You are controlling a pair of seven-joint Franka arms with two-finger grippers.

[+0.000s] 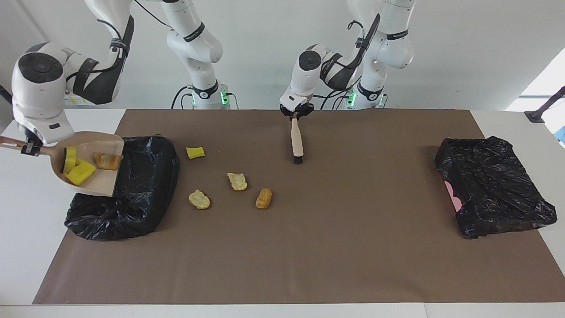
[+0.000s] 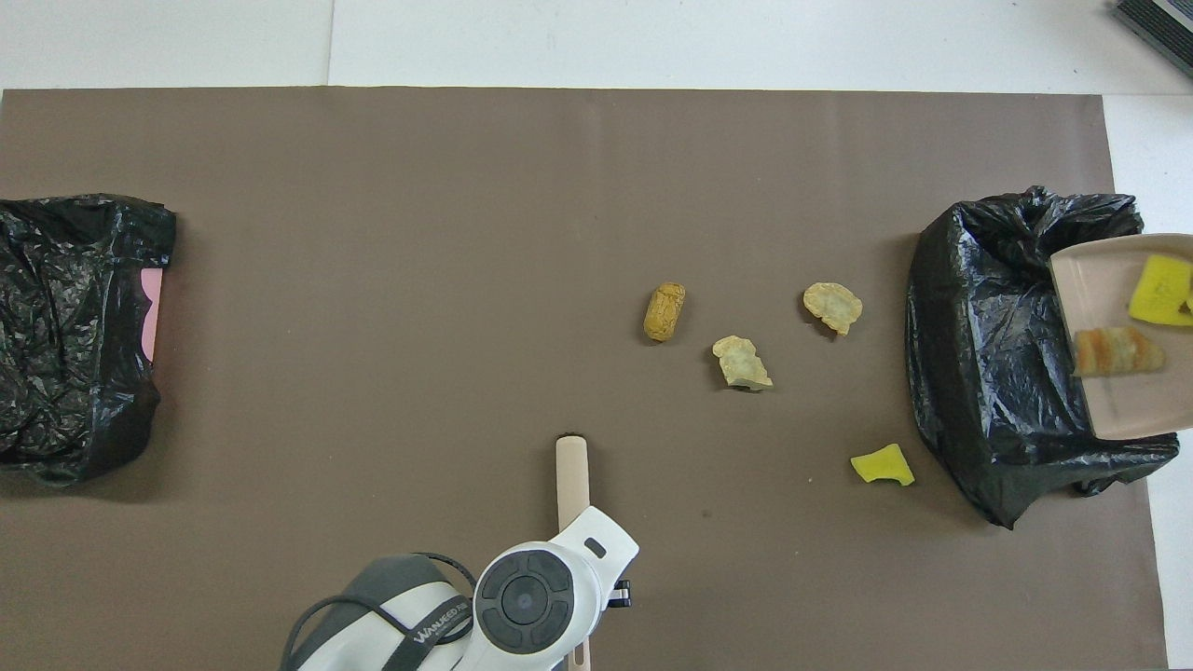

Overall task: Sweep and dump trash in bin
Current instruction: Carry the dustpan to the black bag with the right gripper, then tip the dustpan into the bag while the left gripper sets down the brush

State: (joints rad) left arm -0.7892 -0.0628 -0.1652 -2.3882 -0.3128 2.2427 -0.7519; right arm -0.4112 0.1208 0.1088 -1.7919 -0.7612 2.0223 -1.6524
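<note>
My right gripper (image 1: 30,148) is shut on the handle of the beige dustpan (image 1: 99,180), held tilted over the black-bagged bin (image 1: 132,190) at the right arm's end of the table. In the pan lie two yellow sponge chunks (image 1: 77,171) and a bread-like piece (image 1: 107,160) near its lip. More trash lies on the mat: a yellow chunk (image 1: 195,152), two tan lumps (image 1: 237,181) (image 1: 199,199) and an orange-brown piece (image 1: 264,198). My left gripper (image 1: 295,115) is opening on the end of the brush (image 1: 296,141), whose bristles touch the mat.
A second black-bagged bin (image 1: 492,185) with a pink patch stands at the left arm's end of the table. The brown mat (image 1: 331,247) covers most of the white table. In the overhead view the left arm's wrist (image 2: 531,596) covers the brush's handle end.
</note>
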